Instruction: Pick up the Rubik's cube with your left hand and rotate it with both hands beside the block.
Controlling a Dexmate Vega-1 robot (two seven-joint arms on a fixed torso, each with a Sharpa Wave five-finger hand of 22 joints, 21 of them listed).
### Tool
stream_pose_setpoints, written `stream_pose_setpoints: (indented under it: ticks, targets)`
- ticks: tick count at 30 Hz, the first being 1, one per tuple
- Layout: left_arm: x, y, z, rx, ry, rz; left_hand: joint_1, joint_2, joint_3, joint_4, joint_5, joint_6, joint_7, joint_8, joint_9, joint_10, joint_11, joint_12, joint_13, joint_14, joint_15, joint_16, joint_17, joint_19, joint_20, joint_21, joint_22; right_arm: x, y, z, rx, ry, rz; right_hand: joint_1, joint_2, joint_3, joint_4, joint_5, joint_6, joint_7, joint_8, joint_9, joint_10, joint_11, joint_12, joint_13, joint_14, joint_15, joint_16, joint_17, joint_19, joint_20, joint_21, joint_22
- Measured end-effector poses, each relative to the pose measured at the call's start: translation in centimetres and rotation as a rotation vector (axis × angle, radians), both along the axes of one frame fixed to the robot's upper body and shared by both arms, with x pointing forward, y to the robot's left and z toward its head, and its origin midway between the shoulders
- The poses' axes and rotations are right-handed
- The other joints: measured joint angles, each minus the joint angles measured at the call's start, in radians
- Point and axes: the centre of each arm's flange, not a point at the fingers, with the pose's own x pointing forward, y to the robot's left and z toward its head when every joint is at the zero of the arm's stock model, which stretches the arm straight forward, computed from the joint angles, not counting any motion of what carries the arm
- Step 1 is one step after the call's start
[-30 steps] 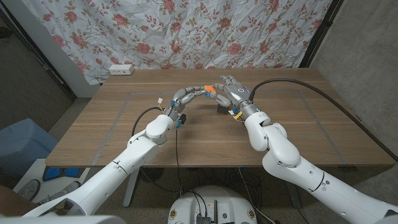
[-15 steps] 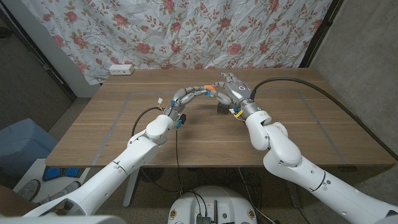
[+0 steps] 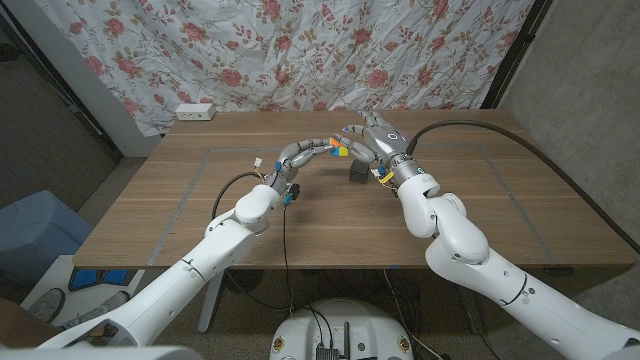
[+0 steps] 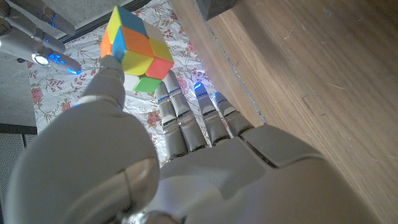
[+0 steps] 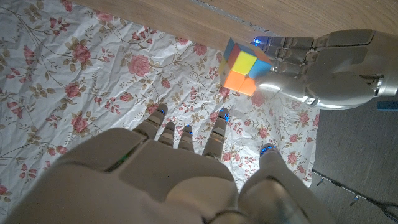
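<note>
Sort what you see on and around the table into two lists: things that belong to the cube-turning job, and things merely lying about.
Part of the job:
- Rubik's cube, held up by the left hand
- right hand, open near the cube
- dark block on the table

Lying about:
- white power strip at the table's far edge
- floral cloth behind

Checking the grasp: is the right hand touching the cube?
No: in the right wrist view the right hand is apart from the Rubik's cube, which the left hand holds.
</note>
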Motion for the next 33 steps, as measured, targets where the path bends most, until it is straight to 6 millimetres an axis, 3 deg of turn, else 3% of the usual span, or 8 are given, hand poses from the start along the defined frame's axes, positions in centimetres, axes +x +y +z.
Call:
stream_pose_setpoints:
  ticks: [23,33]
  targets:
    - [0.0,-0.2,0.2,0.008,-0.005,-0.004,0.000,0.000,-0.003,0.000,0.000,0.002,-0.002,-0.007,0.005,0.000,0.000,-0.005,-0.001,0.000,0.000,0.000,0.000,0.000,0.000,0.000,0.000,0.6,0.0,1.6,0.030,0.045,0.008,-0.020,-0.001,0.003,0.005,0.000,-0.007,0.007,-0.008,0.000,0.010,0.010,0.004,0.000,0.004,0.003,0.007,0.003,0.007,0.007,0.000,0.000]
    - [-0.2,-0.3,0.1,0.008,-0.006,-0.004,0.000,0.000,-0.004,-0.001,-0.001,0.011,-0.004,-0.012,0.005,0.000,0.000,-0.006,-0.001,0.000,0.000,0.000,0.000,0.000,0.000,0.000,0.000,1.0,0.0,1.7,0.025,0.093,0.005,-0.033,-0.009,0.004,0.021,0.007,0.003,0.018,-0.008,0.000,0.018,0.007,0.004,0.000,0.007,0.000,0.015,0.007,0.007,0.007,0.000,0.000]
